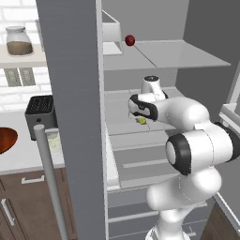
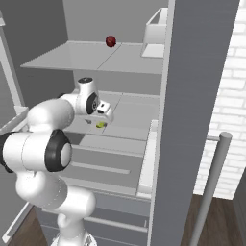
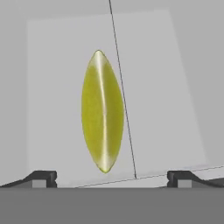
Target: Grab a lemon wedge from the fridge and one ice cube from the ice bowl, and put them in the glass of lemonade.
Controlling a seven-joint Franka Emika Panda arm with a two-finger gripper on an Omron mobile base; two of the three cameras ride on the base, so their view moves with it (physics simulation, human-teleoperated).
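The grey fridge [image 1: 75,93] stands open, and my arm reaches in over its middle shelf. On that pale shelf lies the lemon wedge [image 1: 142,121] [image 2: 100,125], small and bright yellow. My gripper [image 1: 141,116] [image 2: 98,120] hangs open just above it, pointing down. In the hand view the lemon wedge [image 3: 103,111] lies lengthwise between my two spread fingertips [image 3: 43,178], with the gripper [image 3: 111,179] touching nothing. On the counter at the left are the reddish-brown ice bowl [image 1: 4,138] and the glass of lemonade [image 1: 55,143], partly behind a door handle. The ice cube is out of view.
A small dark red fruit [image 1: 130,40] [image 2: 111,41] sits on the shelf above, and a white bin [image 1: 111,35] is on the inside of an open fridge door. A black toaster [image 1: 40,111] stands on the counter, with a jar [image 1: 18,41] on a wall shelf. Open fridge doors [image 2: 197,96] flank the arm closely.
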